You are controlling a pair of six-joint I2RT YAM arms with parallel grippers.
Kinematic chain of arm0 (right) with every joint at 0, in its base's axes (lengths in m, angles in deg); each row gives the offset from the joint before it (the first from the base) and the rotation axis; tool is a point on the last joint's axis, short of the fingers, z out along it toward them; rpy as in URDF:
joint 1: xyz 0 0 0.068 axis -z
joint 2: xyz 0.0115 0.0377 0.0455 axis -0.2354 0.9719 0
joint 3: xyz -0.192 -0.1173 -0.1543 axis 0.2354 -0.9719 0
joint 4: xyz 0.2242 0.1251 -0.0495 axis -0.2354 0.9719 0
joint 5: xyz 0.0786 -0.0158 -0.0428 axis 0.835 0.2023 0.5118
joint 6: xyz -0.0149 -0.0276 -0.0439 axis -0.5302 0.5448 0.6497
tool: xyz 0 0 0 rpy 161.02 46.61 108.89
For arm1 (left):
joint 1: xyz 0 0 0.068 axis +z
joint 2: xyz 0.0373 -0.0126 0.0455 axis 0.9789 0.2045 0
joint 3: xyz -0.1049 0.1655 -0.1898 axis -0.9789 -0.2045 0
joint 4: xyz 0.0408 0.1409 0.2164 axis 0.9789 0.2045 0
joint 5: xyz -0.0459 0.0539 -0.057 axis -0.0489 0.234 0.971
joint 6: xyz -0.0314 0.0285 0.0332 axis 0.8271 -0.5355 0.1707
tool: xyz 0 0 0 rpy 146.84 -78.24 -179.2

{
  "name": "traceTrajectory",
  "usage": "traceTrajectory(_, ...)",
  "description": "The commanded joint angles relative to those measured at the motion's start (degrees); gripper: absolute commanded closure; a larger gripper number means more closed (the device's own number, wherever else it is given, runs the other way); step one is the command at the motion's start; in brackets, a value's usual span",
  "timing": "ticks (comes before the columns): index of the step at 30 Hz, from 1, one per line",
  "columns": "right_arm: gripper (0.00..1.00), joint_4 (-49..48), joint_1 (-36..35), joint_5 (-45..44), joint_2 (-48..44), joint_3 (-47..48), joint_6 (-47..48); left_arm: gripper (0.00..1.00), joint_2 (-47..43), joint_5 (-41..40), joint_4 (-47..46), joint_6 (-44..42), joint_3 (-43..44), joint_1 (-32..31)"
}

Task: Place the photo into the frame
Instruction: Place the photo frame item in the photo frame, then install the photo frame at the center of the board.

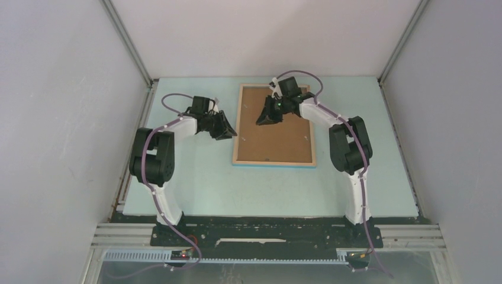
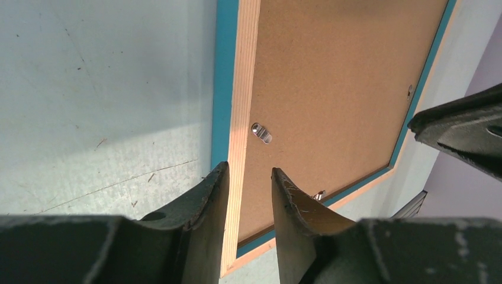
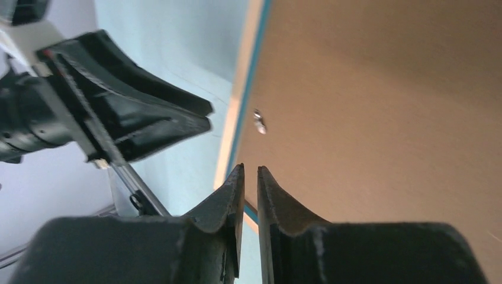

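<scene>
Straddling light-wood frame (image 2: pixel 237 118) rim, left tool (image 2: pixel 250 174) half-spread; right tool (image 3: pixel 250 171) slit-narrow, empty, above brown fibreboard backing (image 3: pixel 385 118).

Top view overhead; 2 wrist views close, sharing frame (image 2: pixel 245 89) edge.

Soft, even light fills the overhead view with hardly a shadow, the left wrist view is sharp with a soft-edged shade line crossing the counter (image 2: pixel 89 71) ahead of the left tool (image 2: pixel 250 168), and everything beyond the right tool (image 3: pixel 250 168) is smeared and out of focus.
</scene>
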Motion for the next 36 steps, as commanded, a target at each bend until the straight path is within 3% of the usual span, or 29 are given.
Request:
traceTrajectory(1,0.81,-10.42,-2.32,0.75,1.01,-0.36,-6.44,0.63,0.44,1.18,-0.86,0.15,2.79,0.02)
traceTrajectory(9,0.84,-11.57,-6.11,-3.65,3.59,-2.10,-6.78,0.65,0.72,1.41,-1.16,0.34,2.61,0.02)
traceTrajectory(16,0.95,-13.21,-6.47,-3.65,5.06,-3.42,-7.02,0.68,1.19,1.64,-1.16,0.40,2.61,0.07)
traceTrajectory(26,0.88,-15.02,-6.65,-0.04,9.03,-1.83,-8.12,0.69,2.42,2.89,-1.74,1.15,2.61,0.10)
traceTrajectory(36,0.90,-17.07,-7.55,2.50,10.91,-2.12,-9.88,0.71,3.68,3.87,-2.78,2.32,2.01,0.37)
